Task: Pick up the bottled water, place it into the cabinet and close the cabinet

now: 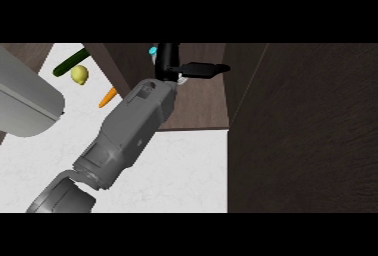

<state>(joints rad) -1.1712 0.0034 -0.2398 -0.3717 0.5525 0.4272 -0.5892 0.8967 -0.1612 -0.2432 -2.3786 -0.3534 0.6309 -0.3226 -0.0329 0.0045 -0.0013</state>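
Bottled water [153, 51] shows only as a light-blue sliver just behind the hand [171, 62], inside the dark cabinet [199, 105]. Hand's fingers are beside the bottle, not round it, thumb jutting right. To the hand's left on the white counter [184, 170]: a cucumber [68, 64], lemon [80, 74], carrot [108, 97].

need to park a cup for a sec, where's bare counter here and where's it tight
The widest bare patch is the white counter between the grey forearm and the dark cabinet door. It is crowded at upper left, where the cucumber, lemon and carrot lie close together, and inside the cabinet, where the hand is.
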